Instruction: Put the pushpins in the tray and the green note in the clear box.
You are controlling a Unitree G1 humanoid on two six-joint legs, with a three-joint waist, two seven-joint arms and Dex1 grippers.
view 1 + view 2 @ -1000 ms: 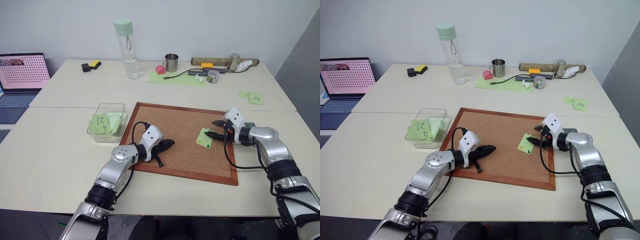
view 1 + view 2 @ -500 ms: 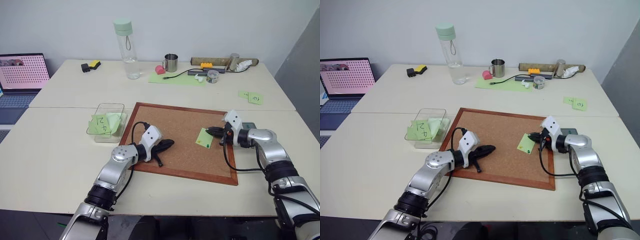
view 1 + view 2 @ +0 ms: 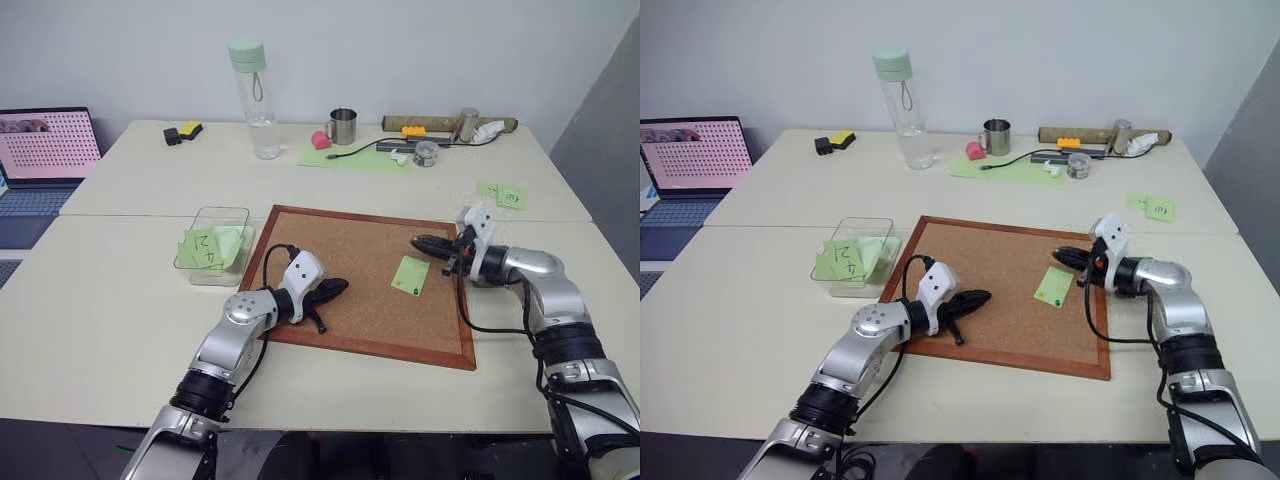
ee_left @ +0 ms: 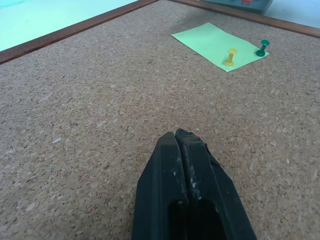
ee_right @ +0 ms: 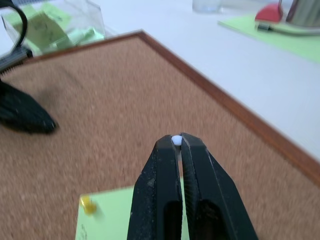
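Note:
The green note (image 3: 410, 275) lies on the corkboard (image 3: 350, 250), held by a yellow pushpin (image 4: 230, 56) and a green pushpin (image 4: 262, 48). My right gripper (image 3: 418, 242) hovers just above the note's far corner, shut on a small white-headed pushpin (image 5: 176, 140). My left gripper (image 3: 340, 287) rests shut and empty on the corkboard's near left part, pointing toward the note. The clear box (image 3: 222, 215) stands left of the corkboard with handwritten green notes (image 3: 203, 248) inside. A grey edge of the tray (image 4: 220, 4) shows beyond the corkboard's right frame, with something red in it.
A water bottle (image 3: 253, 98), a metal mug (image 3: 342, 125), a cable and small items line the far table. A laptop (image 3: 45, 150) sits at far left. Two small green notes (image 3: 503, 195) lie on the table at right.
My right gripper went from open beside the note to shut at its corner, then rose off the board with the white pushpin. The left arm stayed still.

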